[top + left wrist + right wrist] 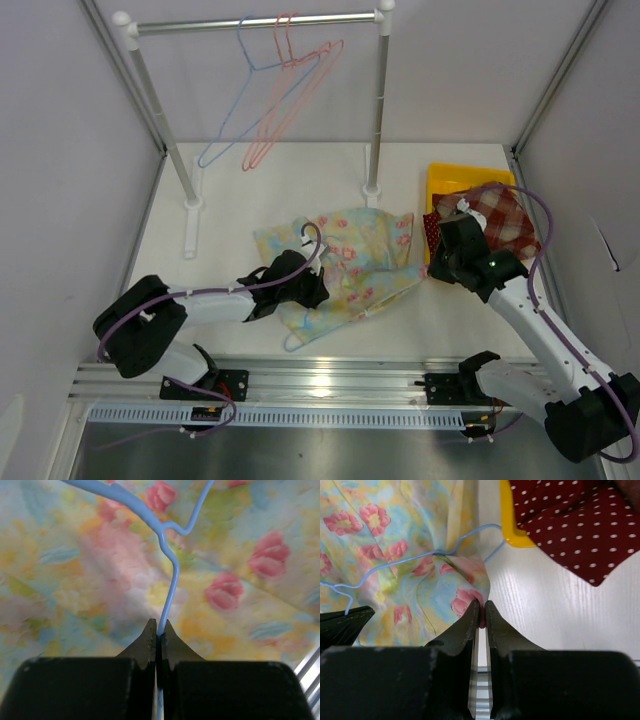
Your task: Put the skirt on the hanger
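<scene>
Left wrist: we note left tool [159, 630] clamped on blue hanger [173, 577]; top view: right tool [480, 611] pinches skirt [395, 545] edge at its 3 o'clock.

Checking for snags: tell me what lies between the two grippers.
The floral skirt and the blue hanger span from left gripper to right gripper; the top view shows it.

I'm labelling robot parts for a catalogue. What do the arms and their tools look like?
The left arm and right arm have white links with black joint housings. A purple cable loops along the left one and another cable along the right, which also shows a small green light. The left tool and right tool are black: blocky bodies, two tapering fingers.
</scene>
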`<action>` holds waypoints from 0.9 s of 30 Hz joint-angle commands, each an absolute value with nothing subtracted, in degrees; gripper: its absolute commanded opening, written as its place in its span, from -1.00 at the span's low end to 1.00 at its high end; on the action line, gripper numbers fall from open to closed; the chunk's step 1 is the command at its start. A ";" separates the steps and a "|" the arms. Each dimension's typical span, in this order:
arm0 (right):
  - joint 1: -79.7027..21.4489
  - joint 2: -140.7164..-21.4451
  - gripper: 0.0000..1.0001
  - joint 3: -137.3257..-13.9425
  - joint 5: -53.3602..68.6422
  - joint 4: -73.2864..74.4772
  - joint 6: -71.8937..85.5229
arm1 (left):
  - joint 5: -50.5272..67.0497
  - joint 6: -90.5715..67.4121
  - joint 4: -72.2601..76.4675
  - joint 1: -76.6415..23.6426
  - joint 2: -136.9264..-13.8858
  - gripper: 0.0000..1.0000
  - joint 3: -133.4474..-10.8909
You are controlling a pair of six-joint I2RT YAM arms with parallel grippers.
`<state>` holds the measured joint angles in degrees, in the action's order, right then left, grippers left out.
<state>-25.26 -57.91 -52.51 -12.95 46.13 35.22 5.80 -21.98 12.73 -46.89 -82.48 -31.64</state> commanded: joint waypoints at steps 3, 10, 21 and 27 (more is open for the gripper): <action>-20.84 -57.13 -0.80 -55.37 -11.69 47.81 31.47 | 3.08 -20.57 13.54 -45.44 -79.37 -1.00 -29.71; -18.11 -58.97 -0.81 -57.82 -10.29 47.72 30.15 | 1.67 -20.92 12.83 -43.68 -78.40 -1.00 -29.53; -16.62 -61.52 -0.76 -63.01 -10.46 49.13 28.13 | -2.89 -20.04 9.84 -43.51 -78.31 -1.00 -31.47; -14.68 -62.75 -0.72 -65.83 -10.02 50.54 26.28 | -6.06 -19.78 10.46 -43.51 -76.82 -1.00 -30.85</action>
